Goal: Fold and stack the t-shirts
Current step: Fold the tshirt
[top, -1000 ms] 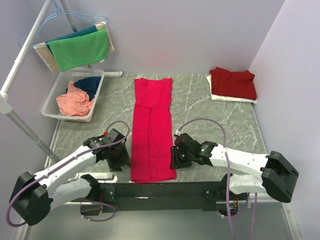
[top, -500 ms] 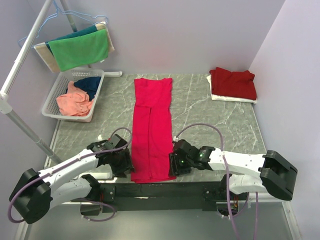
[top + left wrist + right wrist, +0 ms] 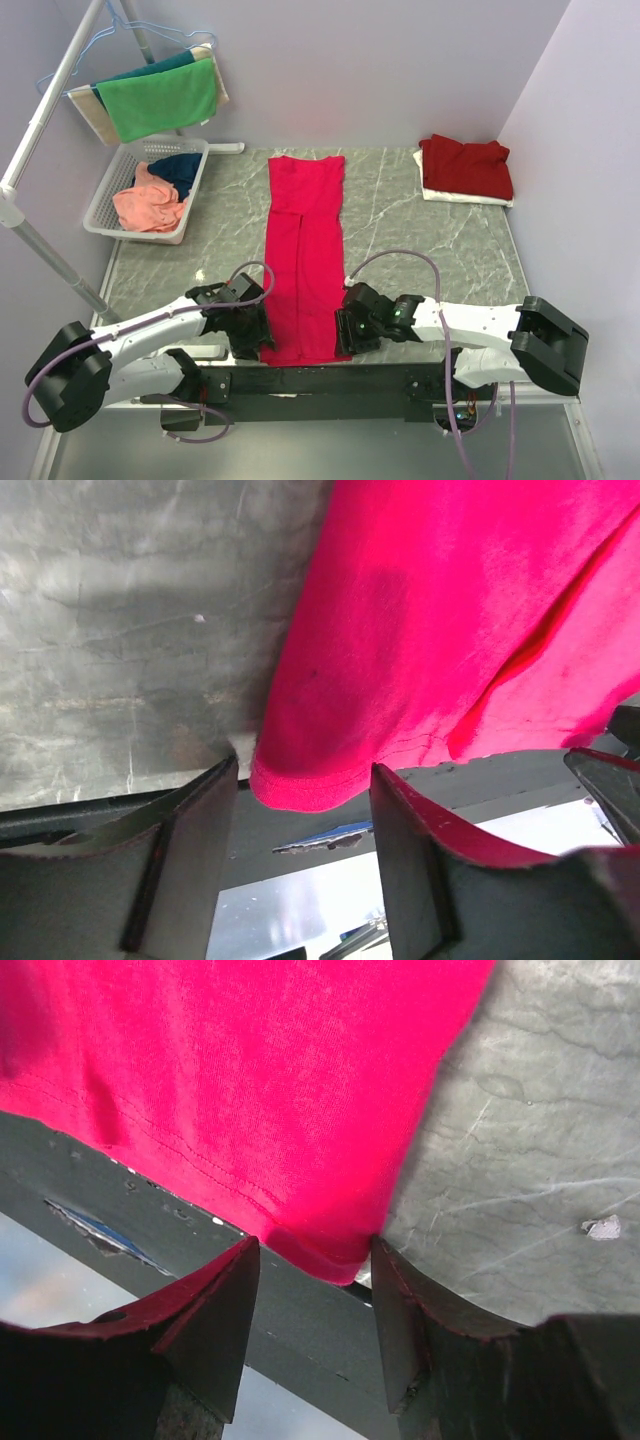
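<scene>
Two hem corners of long-folded bright pinkish-red cotton t-shirt (image 3: 303, 250) on grey marbled tabletop (image 3: 420, 230); one between spread left pincer (image 3: 303, 770), other between spread right pincer (image 3: 315, 1245); neither clamped.

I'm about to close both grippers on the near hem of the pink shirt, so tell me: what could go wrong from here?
1. The pinkish-red t-shirt is folded into a layered strip. The left gripper and right gripper, both open, each straddle only a hem corner; closing may catch one layer, opening the fold.
2. The hem lies over the dark rail at the near edge; fingers could strike it.
</scene>
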`<action>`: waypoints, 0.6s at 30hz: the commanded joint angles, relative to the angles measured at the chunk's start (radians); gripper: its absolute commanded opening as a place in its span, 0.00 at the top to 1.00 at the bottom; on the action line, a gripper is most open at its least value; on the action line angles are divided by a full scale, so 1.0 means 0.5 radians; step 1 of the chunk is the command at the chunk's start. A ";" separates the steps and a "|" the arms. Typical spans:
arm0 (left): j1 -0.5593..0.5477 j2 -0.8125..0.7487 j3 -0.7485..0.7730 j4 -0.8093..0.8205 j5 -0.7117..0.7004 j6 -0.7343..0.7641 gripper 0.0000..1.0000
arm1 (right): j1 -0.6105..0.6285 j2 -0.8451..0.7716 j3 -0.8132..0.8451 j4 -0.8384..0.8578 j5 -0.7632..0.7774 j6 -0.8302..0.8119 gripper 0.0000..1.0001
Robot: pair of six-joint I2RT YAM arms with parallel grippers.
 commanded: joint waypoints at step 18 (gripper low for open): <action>-0.204 0.159 -0.003 0.070 -0.141 -0.112 0.74 | 0.071 0.209 -0.025 0.064 -0.027 0.017 0.92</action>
